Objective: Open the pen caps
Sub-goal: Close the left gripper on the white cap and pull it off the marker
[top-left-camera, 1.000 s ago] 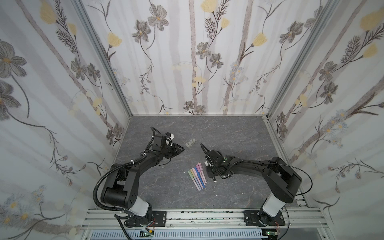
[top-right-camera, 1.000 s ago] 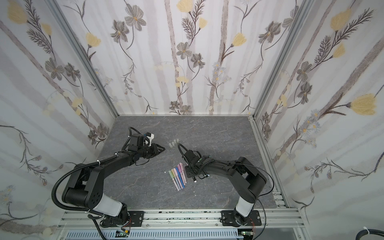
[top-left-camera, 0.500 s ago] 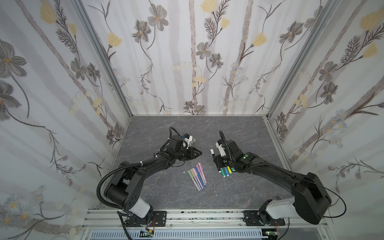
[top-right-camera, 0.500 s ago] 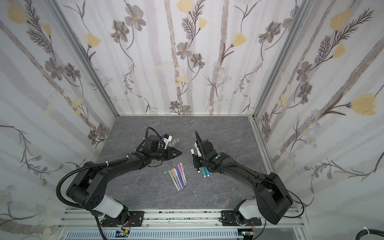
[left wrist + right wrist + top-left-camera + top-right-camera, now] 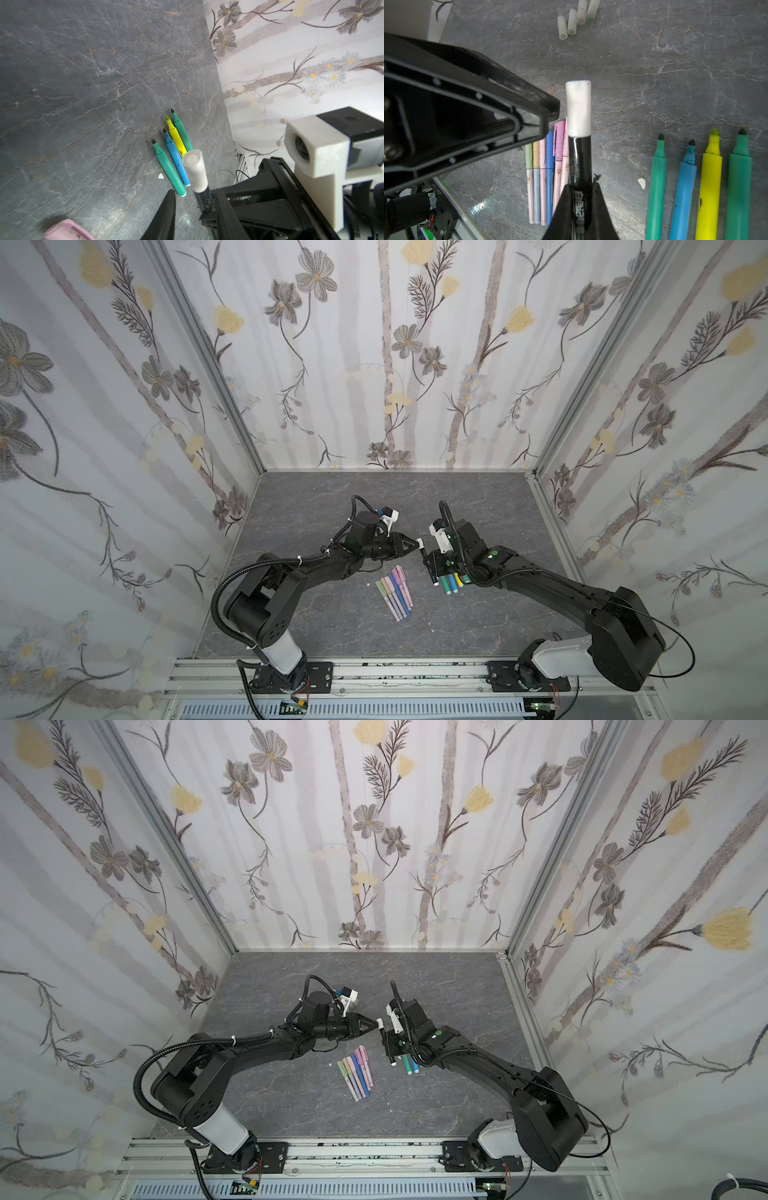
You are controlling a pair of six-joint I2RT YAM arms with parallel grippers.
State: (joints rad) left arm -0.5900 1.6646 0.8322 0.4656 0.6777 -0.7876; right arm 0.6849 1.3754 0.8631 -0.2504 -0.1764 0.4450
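— Top views, both, give us the layout: over the grey stone-patterned table (image 5: pixel 332 510) our two tools meet near the middle. The left tool (image 5: pixel 415 546) comes in from its own side toward the right tool (image 5: pixel 430 566).

— Agreed. Our right tool is clamped round the black marker pen (image 5: pixel 579 158) at mid-barrel. So the pen is off the table, and its white stubby plastic cap (image 5: pixel 578 108) sticks out past the tips.

— Which way does the long axis run?

— In both top views it goes from the tail, nearer the front rail (image 5: pixel 374 672), up to the cap at the far end. It leans a little toward our left side. The left tool's own length lies roughly square across that line.

— So the cap sits just beyond the left tool's tips, on the side toward the right tool. Touching?

— From the right wrist we see a sliver of table between them, so just beside but apart. The left tool's jaws stand narrowly parted and empty.

— Then we judge the left tool the nearer one for the cap. It needs to bring the cap between its jaws, close, and pull along the barrel's line away from the right tool, not sideways.

— One smaller thing: four translucent loose caps (image 5: pixel 572 20) lie farther back, well apart from the two tools.
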